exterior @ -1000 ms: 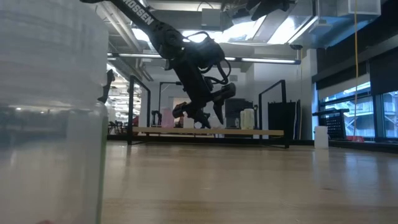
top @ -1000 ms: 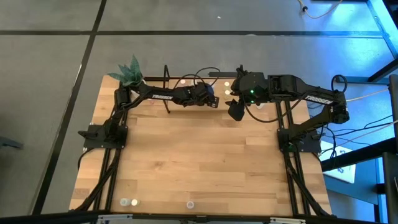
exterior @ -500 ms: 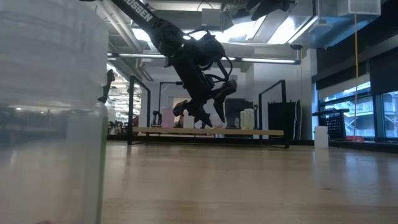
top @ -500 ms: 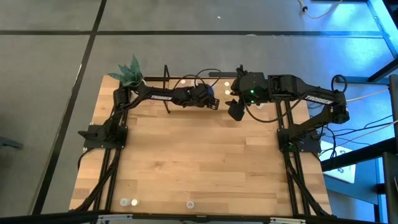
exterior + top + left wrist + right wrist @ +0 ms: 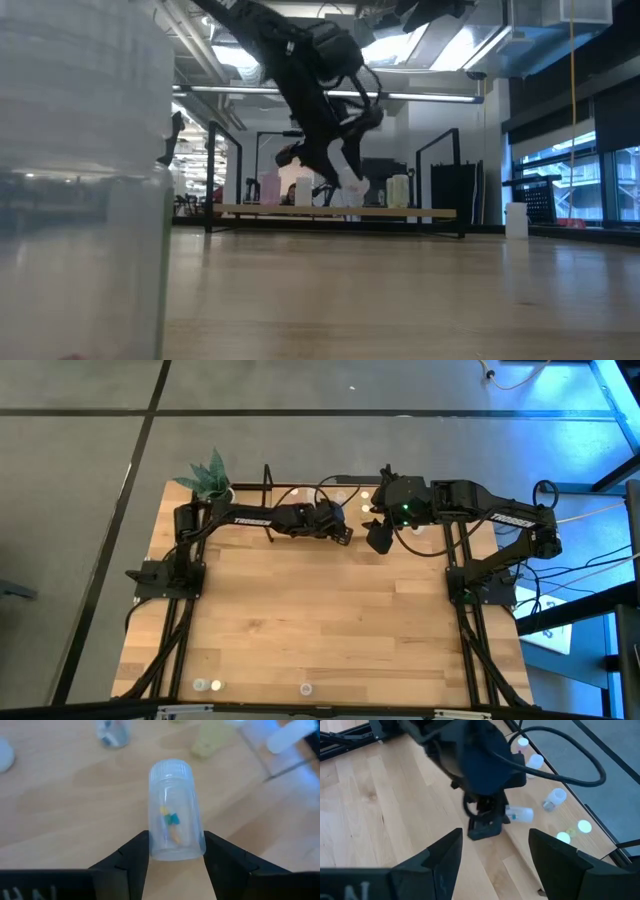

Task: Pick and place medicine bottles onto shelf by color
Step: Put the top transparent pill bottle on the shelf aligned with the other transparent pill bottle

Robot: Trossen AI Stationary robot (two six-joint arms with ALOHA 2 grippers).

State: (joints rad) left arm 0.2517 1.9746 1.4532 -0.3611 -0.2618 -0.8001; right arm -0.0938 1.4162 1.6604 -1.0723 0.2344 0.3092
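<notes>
My left gripper (image 5: 342,532) is shut on a small clear medicine bottle (image 5: 174,815) with a white cap (image 5: 170,770) and coloured pills inside. It hangs above the table just in front of the shelf (image 5: 400,212). From the right wrist view the bottle (image 5: 520,813) sticks out of the left fingers. Several more medicine bottles (image 5: 555,797) stand on the shelf board, some white-topped, two with yellow-green tops (image 5: 584,826). My right gripper (image 5: 378,540) hangs open to the right of the left one, higher up, with nothing between its fingers. My left gripper pinches the bottle's bottom end (image 5: 155,847) between its two fingers, one on each side of the round wall. The fingers slant down from the table's left and lie along the bottle. The bottle is lifted clear, its cap pointing ahead of the fingertips and downward.
A potted green plant (image 5: 210,475) stands at the far left corner. Three bottles (image 5: 208,685) stand near the table's front edge; one looms blurred at the left of the low view (image 5: 80,180). Open wood lies between them and the arms.
My left gripper has risen from the shelf board with the bottle and drifted toward the table's near side. The bottle, low by the board a second ago, now hangs clear above it. My right arm has kept still.
</notes>
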